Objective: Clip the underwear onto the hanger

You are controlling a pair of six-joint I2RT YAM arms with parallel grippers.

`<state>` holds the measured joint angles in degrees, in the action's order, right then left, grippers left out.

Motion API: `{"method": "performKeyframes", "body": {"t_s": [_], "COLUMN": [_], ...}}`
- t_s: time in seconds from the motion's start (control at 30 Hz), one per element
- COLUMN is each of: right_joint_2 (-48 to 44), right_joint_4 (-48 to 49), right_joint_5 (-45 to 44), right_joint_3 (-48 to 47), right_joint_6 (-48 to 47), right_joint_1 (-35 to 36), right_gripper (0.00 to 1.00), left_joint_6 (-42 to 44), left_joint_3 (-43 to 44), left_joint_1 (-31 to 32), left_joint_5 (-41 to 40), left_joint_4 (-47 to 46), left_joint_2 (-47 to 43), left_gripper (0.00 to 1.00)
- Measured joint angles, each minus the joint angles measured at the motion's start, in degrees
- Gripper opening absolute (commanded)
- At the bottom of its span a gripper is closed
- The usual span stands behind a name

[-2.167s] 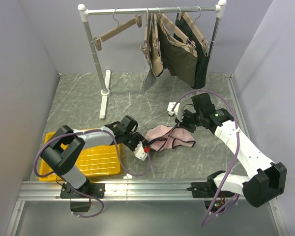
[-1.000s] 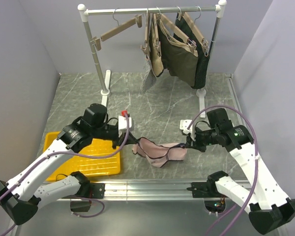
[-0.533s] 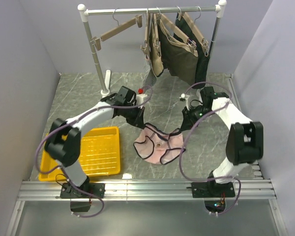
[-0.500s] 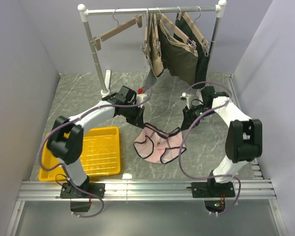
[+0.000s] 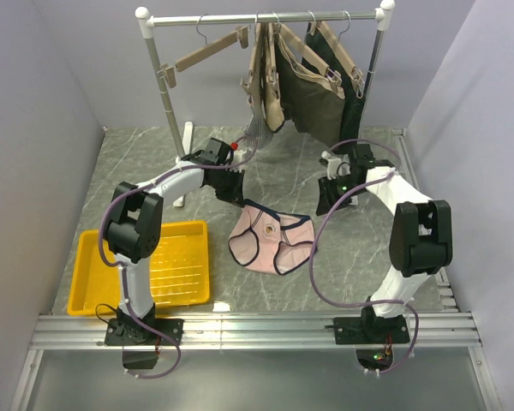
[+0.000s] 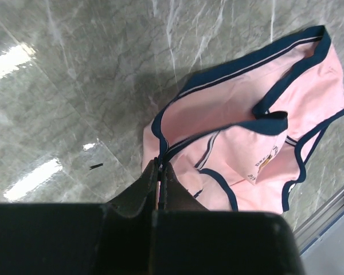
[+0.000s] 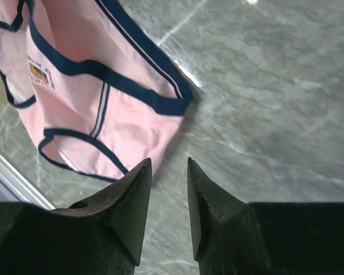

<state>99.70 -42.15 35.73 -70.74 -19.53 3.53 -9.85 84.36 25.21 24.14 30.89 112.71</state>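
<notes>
Underwear (image 5: 270,241), pink with navy edging, is in the middle of the table (image 5: 146,175), between the two arms. The left gripper (image 5: 232,192) holds it at the upper left corner. In the left wrist view the jaws are pressed together on the navy edge, and the pink cloth (image 6: 246,126) spreads away from the fingers (image 6: 152,180) over the marble. A small printed mark shows on the front.

The right gripper (image 5: 325,203) is just beside the right end of the waistband. In the right wrist view its jaws stand apart with only bare table between them. The corner of the cloth (image 7: 103,109) is close to the left finger (image 7: 132,200), but I cannot tell if it touches.

The hanger (image 5: 210,50) hangs empty on the left part of the rack (image 5: 265,17), tilted, with one end lower, well apart from the underwear. More to the right on the same rail hang dark garments (image 5: 317,90) on other hangers. A yellow tray (image 5: 167,270) is at the near left of the table.
</notes>
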Motion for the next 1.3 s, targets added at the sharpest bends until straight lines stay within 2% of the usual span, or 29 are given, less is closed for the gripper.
{"method": "performKeyframes", "body": {"t_s": [0.2, 0.5, 0.63, 0.67, 0.77, 0.9, 1.1, 1.3], "right_joint_2": [0.44, 7.52, 8.90, 8.96, 9.25, 8.83, 0.55, -9.97], "right_joint_4": [2.93, 3.78, 3.93, 3.98, 4.02, 3.80, 2.03, -1.07], "right_joint_5": [-7.04, -16.48, -18.71, -18.84, -18.78, -18.27, -14.14, -4.09], "right_joint_3": [0.20, -0.66, -0.72, -0.72, -0.90, -0.94, -0.11, 0.02], "right_joint_6": [8.68, 13.97, 14.58, 14.71, 14.88, 14.45, 10.95, 4.17], "right_joint_1": [7.67, 12.22, 12.24, 12.24, 12.24, 12.15, 8.46, -3.48], "right_gripper": [0.45, 0.42, 0.30, 0.21, 0.07, 0.03, 0.00, 0.00], "left_joint_6": [-0.07, 0.11, 0.13, 0.13, 0.13, 0.20, 1.75, 4.70], "left_joint_3": [0.00, 0.00, -0.17, -0.24, -0.46, -0.72, -3.32, -7.17], "left_joint_1": [0.24, 0.26, 0.26, 0.26, 0.26, 0.26, -1.07, -7.10], "left_joint_5": [0.04, 0.00, 0.00, 0.00, 0.00, -0.04, -0.02, 2.49], "left_joint_4": [0.02, 0.02, -0.02, -0.11, -0.11, -0.13, 0.74, 1.42], "left_joint_2": [0.55, 0.52, 0.55, 0.52, 0.52, 0.52, -0.90, -5.66], "left_gripper": [0.02, 0.03, 0.02, 0.02, 0.00, 0.00, 0.00, 0.00]}}
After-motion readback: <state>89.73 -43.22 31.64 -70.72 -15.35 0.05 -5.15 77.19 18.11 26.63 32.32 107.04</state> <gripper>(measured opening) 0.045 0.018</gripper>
